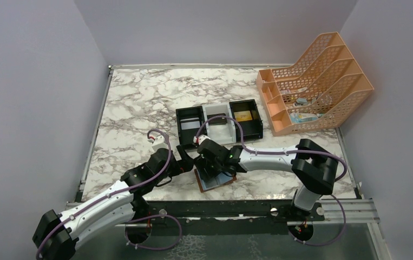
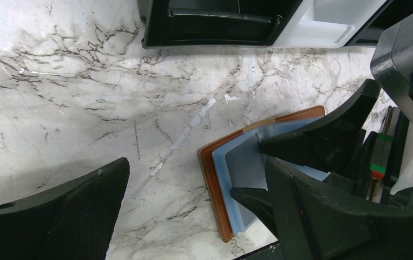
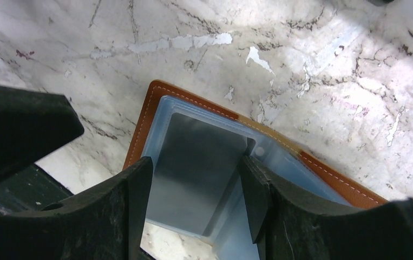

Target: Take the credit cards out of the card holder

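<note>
Starting nearest you: the card holder (image 3: 142,127) lies open and flat on the marble table (image 1: 139,103) by its near edge, with a grey credit card (image 3: 198,151) in its pale blue pocket. Your right gripper (image 3: 196,184) hangs over it, fingers spread either side of that card. Your left gripper (image 2: 196,173) sits just left, jaws wide, holding nothing. Beyond is the black-and-white tray (image 1: 178,123), then the peach file rack (image 1: 315,81) far right.

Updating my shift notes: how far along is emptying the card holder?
Done: the card holder lies open, and what look like three cards already sit in the tray. In hand: the right end effector straddles a grey card still pocketed. Left: sliding it out; the left end effector hangs open.
</note>
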Controlling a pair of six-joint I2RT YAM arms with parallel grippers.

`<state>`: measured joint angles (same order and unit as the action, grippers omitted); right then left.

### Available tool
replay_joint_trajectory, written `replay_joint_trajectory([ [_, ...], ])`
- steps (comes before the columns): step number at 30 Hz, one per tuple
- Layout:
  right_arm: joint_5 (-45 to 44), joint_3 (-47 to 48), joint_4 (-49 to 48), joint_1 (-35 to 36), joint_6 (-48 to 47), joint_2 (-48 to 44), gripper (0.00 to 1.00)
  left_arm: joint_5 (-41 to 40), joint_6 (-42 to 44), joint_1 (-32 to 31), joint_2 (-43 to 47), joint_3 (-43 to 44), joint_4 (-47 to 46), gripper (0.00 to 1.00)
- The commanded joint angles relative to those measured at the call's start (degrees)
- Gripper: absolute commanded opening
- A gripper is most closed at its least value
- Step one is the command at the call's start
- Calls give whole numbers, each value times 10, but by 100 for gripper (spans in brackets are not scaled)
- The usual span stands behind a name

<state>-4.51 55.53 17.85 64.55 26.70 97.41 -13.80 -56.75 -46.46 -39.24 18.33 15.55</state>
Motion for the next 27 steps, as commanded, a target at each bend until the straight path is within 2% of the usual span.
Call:
replay_joint_trajectory([
  [1,-28,8,34,4,9,42,62,-7,4,2,0,14,8,99],
  [5,-32,-11,21,4,25,40,62,1,8,2,-3,12,-2,99],
  [8,-9,-13,19,4,29,49,67,20,15,2,-12,11,-22,99],
  [15,-14,-12,16,4,44,62,66,25,5,3,-30,10,-29,99],
  [18,22,-22,-9,4,34,50,63,27,5,2,-20,7,-32,99],
  [23,160,-75,-100,-26,31,27,60,60,7,3,-3,-7,-67,99],
  [27,165,-84,-115,-39,38,28,58,92,9,2,8,-21,-93,99],
])
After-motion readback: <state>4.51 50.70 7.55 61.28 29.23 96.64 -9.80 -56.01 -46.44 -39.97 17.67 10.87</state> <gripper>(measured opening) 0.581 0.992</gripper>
